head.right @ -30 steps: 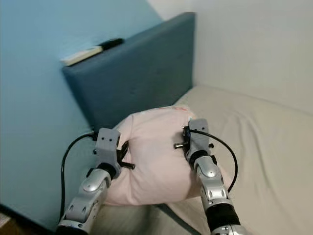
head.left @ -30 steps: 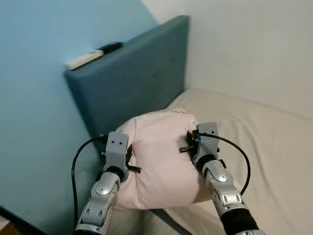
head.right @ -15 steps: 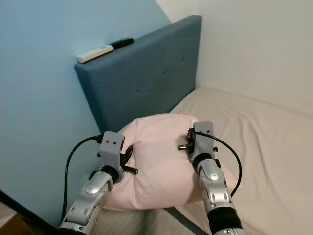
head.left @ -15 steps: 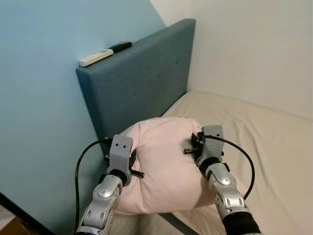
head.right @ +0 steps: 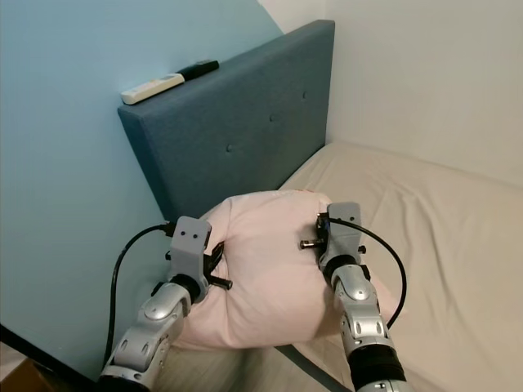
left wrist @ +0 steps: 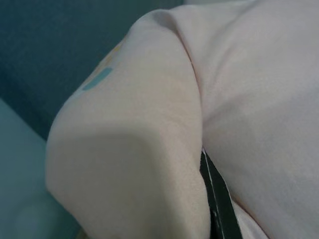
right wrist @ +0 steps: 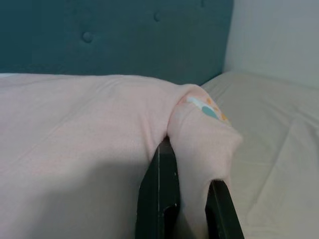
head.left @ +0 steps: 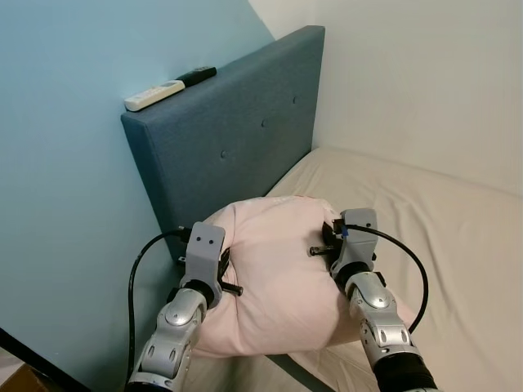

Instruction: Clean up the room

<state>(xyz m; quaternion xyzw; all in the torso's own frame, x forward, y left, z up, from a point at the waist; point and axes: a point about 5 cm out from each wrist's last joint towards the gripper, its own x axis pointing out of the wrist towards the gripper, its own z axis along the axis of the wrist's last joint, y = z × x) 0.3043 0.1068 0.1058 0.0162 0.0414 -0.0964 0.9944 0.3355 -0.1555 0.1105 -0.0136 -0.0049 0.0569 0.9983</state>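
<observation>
Over bed (head.left: 458, 237), pink pillow (head.left: 274, 278) pinched between left claw (head.left: 219, 273) and right claw (head.left: 331, 245).

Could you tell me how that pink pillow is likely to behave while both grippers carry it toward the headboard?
The pink pillow is probably soft and floppy: it bulges between the left gripper and right gripper, and its corners bunch up. It likely weighs little for its bulk. Pinched fabric might slip.

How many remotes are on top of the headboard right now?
2: a white remote nearer the robot and a black remote just beyond it, end to end along the headboard top. Nothing suggests more are hidden.
</observation>
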